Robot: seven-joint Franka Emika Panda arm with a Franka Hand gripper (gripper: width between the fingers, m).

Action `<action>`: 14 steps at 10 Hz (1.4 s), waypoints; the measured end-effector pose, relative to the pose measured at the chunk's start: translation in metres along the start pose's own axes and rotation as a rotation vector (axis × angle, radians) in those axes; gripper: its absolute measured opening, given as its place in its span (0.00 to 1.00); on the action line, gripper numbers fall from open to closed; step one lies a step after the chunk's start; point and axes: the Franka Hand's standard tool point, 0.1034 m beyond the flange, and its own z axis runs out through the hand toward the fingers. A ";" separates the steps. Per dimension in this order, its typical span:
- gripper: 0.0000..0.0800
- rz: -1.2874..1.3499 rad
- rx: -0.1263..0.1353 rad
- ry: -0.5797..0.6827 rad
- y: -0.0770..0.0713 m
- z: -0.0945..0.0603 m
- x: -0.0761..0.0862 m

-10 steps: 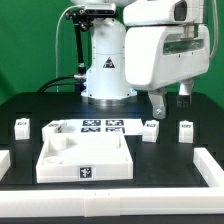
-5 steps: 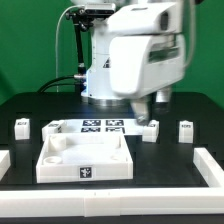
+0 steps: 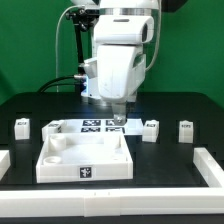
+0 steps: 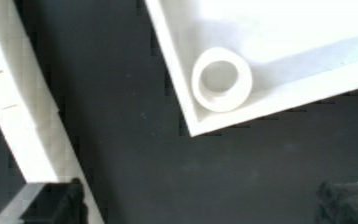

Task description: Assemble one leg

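Several small white legs with tags stand on the black table in the exterior view: one at the far left (image 3: 21, 125), one beside the panel's back corner (image 3: 54, 127), and two on the right (image 3: 150, 130) (image 3: 185, 130). The wide white panel (image 3: 85, 158) lies in front of them. My gripper (image 3: 117, 114) hangs over the bare table by the panel's front right corner, and is apart from every leg. In the wrist view the gripper (image 4: 201, 205) is open and empty, with dark fingertips (image 4: 51, 205) at the picture's edges. A panel corner with a round hole (image 4: 220, 80) shows there.
White rails edge the table at the exterior view's front left (image 3: 5, 160) and front right (image 3: 210, 170). The robot's base (image 3: 105, 70) stands behind the marker board. A white strip (image 4: 25, 110) runs beside the panel in the wrist view; I cannot tell what it is.
The arm has swung from the exterior view's right, above the two right legs, to the middle by the panel's front right corner. No part has moved.
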 end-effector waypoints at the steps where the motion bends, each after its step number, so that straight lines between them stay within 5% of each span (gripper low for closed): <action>1: 0.81 0.000 0.001 0.000 0.000 0.000 0.000; 4: 0.81 -0.118 -0.025 0.011 -0.011 0.011 -0.009; 7: 0.81 -0.341 0.000 -0.015 -0.043 0.025 -0.032; 9: 0.81 -0.342 0.012 -0.021 -0.046 0.023 -0.049; 13: 0.81 -0.350 0.018 -0.020 -0.048 0.026 -0.050; 14: 0.81 -0.370 0.027 -0.018 -0.058 0.032 -0.061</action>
